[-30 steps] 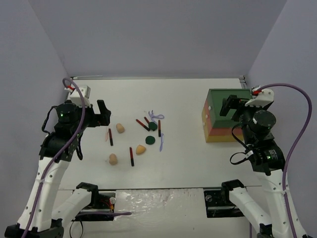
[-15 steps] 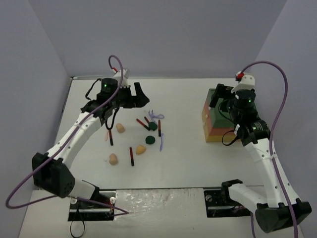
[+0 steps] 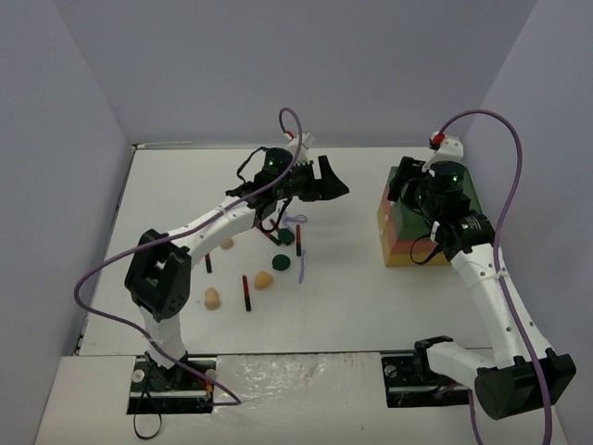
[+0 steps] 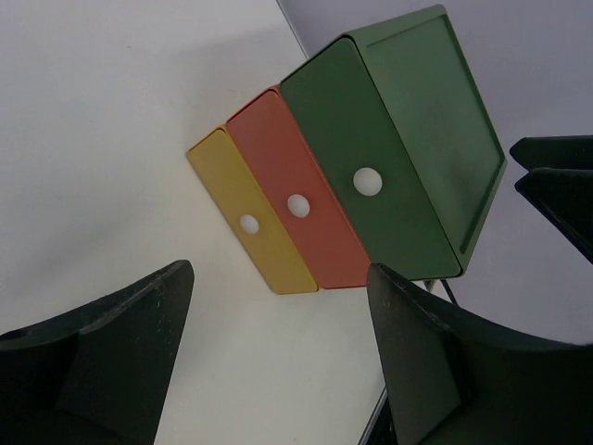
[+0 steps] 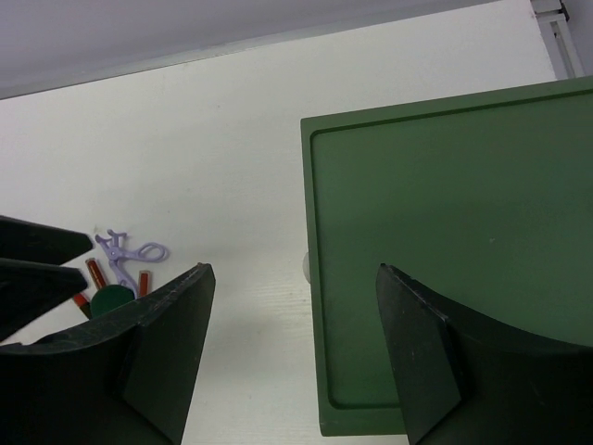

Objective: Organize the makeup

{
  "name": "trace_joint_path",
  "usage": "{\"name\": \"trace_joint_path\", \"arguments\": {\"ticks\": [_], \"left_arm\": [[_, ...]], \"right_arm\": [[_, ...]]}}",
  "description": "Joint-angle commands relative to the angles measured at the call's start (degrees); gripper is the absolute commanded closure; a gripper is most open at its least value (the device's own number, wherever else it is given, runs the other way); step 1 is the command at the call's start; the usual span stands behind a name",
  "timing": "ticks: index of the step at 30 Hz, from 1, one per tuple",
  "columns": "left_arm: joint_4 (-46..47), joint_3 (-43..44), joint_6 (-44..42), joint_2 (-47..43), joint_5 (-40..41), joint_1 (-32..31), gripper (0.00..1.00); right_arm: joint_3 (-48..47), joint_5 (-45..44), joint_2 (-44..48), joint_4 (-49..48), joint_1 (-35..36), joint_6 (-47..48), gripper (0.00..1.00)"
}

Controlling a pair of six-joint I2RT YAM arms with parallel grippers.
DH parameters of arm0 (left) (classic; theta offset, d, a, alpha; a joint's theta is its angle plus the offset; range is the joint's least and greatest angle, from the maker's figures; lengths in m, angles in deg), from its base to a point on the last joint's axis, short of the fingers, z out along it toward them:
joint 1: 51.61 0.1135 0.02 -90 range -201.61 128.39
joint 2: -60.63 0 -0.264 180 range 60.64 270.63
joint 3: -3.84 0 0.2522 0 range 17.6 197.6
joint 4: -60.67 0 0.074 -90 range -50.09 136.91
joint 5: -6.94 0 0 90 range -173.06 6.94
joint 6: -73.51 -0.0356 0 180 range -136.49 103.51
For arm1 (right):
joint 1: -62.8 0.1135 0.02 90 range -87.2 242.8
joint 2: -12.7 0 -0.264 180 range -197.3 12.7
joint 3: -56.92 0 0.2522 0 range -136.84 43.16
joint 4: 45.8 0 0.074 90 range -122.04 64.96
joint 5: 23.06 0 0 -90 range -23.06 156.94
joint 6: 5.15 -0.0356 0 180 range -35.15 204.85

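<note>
Makeup (image 3: 281, 262) lies scattered mid-table: tan sponges (image 3: 263, 279), dark sticks, green discs, lilac tools. My left gripper (image 4: 278, 269) hangs wide open, facing the closed drawer box (image 4: 398, 158). My right gripper (image 5: 295, 271) hovers wide open over its green top. I would centre the left jaws on one white knob (image 4: 368, 181) before closing.

The white bench (image 3: 352, 297) carries a loose scatter left of centre. Three tan sponges (image 3: 263, 279) lie apart from one another, one at the near left (image 3: 212, 298) and one farther back (image 3: 225, 243). Dark sticks (image 3: 246, 292) lie among them, one between the two nearer sponges. Two green discs (image 3: 281, 262) sit close together, with the lilac tools (image 3: 295, 219) just beside them. Well apart, at the right side, stands a layered box (image 3: 398, 246) with a green top.
</note>
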State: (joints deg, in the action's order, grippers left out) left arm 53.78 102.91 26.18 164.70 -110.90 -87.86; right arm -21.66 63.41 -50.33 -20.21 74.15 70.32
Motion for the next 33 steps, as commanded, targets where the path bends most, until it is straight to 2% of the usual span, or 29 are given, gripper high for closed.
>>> {"name": "trace_joint_path", "arguments": {"ticks": [1, 6, 14, 23, 27, 33], "left_arm": [[16.1, 6.23, 7.87, 4.83, -3.41, -2.75, 0.31], [22.41, 9.69, 8.23, 10.82, -4.37, -5.4, 0.36], [29.07, 12.3, 7.0, 15.23, -7.98, -7.85, 0.42], [30.62, 16.25, 4.73, 19.17, -11.22, -8.75, 0.48], [29.61, 18.03, 4.03, 20.75, -10.89, -8.67, 0.53], [28.63, 19.07, 2.85, 22.02, -10.49, -8.74, 0.54]], "right_arm": [[-1.23, 0.57, -1.05, -2.46, 0.1, -1.78, 0.34], [-2.09, 0.4, -0.67, -2.2, -0.19, -2.29, 0.37], [-0.94, -0.85, 0.3, -1.49, -1.02, -2.65, 0.39], [0.06, 1.02, -1.5, -1.64, -1.74, -4.42, 0.44], [0.25, 2.34, -2.52, -1.66, -2.08, -5.04, 0.44], [0.58, 5.52, -3.45, -2.37, -2.76, -5.68, 0.45]]}}
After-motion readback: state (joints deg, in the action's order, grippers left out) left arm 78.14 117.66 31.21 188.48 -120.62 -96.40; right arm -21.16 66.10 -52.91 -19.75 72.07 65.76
